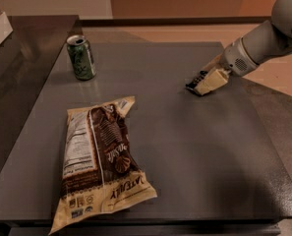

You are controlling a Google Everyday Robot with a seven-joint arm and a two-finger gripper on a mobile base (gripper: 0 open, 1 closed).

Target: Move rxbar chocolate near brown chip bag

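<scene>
The brown chip bag lies flat on the grey table's front left, long and cream and dark brown with a white nutrition label. The rxbar chocolate shows as a small black wrapper end sticking out left of my gripper at the table's right rear. The cream fingers are shut on the bar and hold it at or just above the tabletop. The rest of the bar is hidden by the fingers. The gripper is far to the right of and behind the chip bag.
A green soda can stands upright at the table's rear left. The grey table ends in a front edge near the bottom. A darker counter adjoins on the left. My arm reaches in from the upper right.
</scene>
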